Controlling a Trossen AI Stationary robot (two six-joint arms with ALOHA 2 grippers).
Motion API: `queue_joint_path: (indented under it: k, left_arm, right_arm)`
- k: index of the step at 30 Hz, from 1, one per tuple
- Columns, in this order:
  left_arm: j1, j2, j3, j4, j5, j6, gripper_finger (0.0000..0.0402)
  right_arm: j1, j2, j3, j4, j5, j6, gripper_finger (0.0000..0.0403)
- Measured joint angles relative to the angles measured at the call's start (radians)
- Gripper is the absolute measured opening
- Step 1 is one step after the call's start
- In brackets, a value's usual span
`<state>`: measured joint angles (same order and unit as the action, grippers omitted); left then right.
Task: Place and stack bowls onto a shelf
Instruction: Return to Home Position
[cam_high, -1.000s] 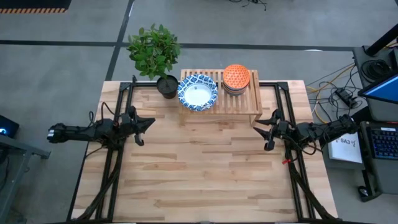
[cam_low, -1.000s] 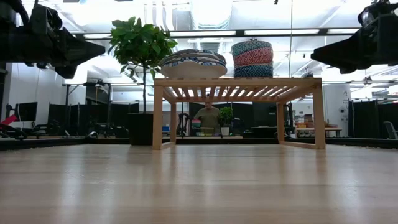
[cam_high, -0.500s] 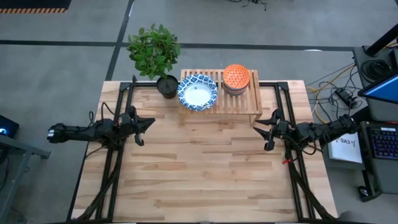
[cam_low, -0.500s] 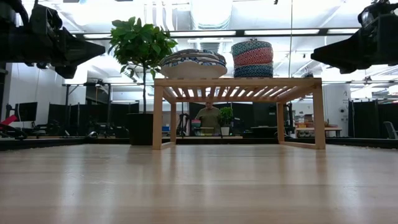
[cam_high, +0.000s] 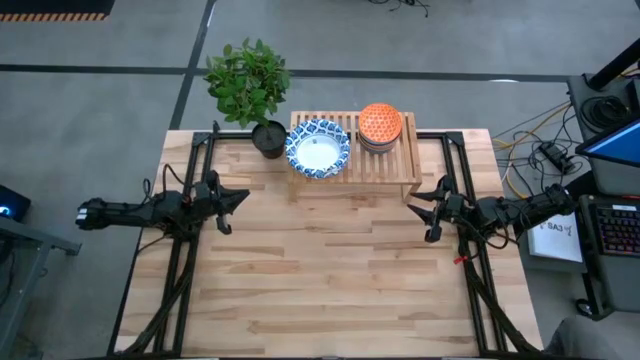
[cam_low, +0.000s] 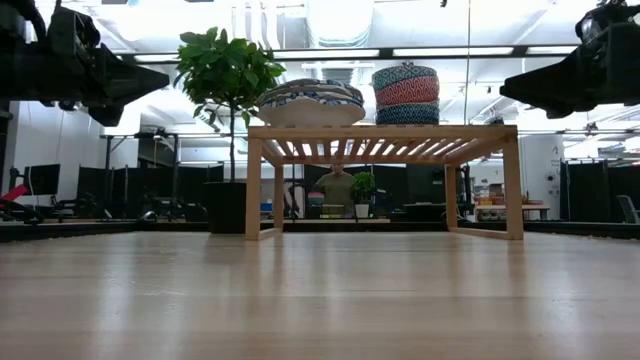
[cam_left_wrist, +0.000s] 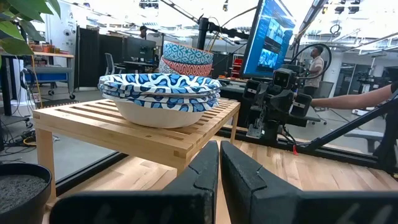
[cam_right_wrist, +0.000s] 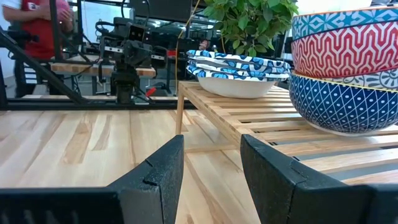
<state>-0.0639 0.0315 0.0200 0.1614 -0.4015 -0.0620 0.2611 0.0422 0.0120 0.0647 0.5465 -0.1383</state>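
Toward the far middle of the pale plank tabletop (cam_high: 320, 290) stood one low light-wood slatted shelf (cam_high: 385, 165), and every bowl in view sat on it, in two stacks. Its left half carried the stack of wide shallow bowls with white centres and blue-white patterned rims (cam_high: 318, 148). The left wrist view showed at least three nested rims, though the exact number could not be told. Its right half carried the stack of smaller patterned bowls (cam_high: 380, 125). The top one was orange when seen from above, while from the side three bands showed: teal uppermost, red in the middle, dark blue lowest. The two stacks were near each other but not touching. One leafy green plant in a black pot (cam_high: 268, 138) stood just left of the shelf at the table's far edge. Two dark arms waited, one at each side, both nearer than the shelf, the right one close to its near right corner, and both held above the tabletop. The left gripper (cam_high: 246, 197) hung over the table's left part with its fingers (cam_left_wrist: 202, 177) pressed almost together, clenched on nothing. The right gripper (cam_high: 413, 208) hung over the right part with its fingers (cam_right_wrist: 158, 174) spread and a clear gap between them, released and empty. Several people (cam_low: 338, 188) showed in the room around the table.
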Motion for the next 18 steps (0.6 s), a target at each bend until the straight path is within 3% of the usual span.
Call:
queue_joint_path:
  k: [18]
  left_arm:
    - [0.0, 0.0, 0.0, 0.0, 0.0, 0.0, 0.0]
  right_arm:
    - [0.0, 0.0, 0.0, 0.002, -0.001, 0.007, 0.0148]
